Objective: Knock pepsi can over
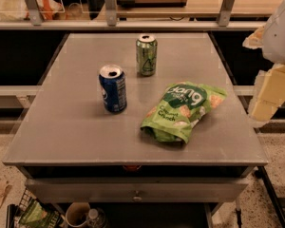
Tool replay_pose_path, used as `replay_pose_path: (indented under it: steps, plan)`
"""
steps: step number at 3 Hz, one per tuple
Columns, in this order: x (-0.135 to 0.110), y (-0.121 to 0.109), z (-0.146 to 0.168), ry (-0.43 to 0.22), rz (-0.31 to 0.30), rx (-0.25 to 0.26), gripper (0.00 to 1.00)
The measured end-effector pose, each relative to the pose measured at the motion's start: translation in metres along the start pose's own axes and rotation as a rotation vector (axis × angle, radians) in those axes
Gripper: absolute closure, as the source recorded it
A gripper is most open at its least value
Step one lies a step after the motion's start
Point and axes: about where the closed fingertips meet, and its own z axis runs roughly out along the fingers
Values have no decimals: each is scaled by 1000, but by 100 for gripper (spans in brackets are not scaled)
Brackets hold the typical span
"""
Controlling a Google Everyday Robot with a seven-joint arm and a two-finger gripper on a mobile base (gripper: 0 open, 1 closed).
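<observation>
The pepsi can [112, 88] is dark blue with a silver opened top and stands upright left of the middle of the grey table [66, 127]. My gripper [263, 109] hangs at the right edge of the view, beyond the table's right side and well apart from the can. Its cream-coloured parts point downward under the white arm [281, 30].
A green can [146, 55] stands upright behind and to the right of the pepsi can. A green snack bag [183, 109] lies right of the middle, between the pepsi can and my gripper. A railing and shelf run behind the table. A cup and clutter sit below.
</observation>
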Motion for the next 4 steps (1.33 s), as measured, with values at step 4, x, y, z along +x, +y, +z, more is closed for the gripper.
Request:
replay_pose_path:
  steps: [4]
  plan:
    - [13,7,38,-449,220,-53,0]
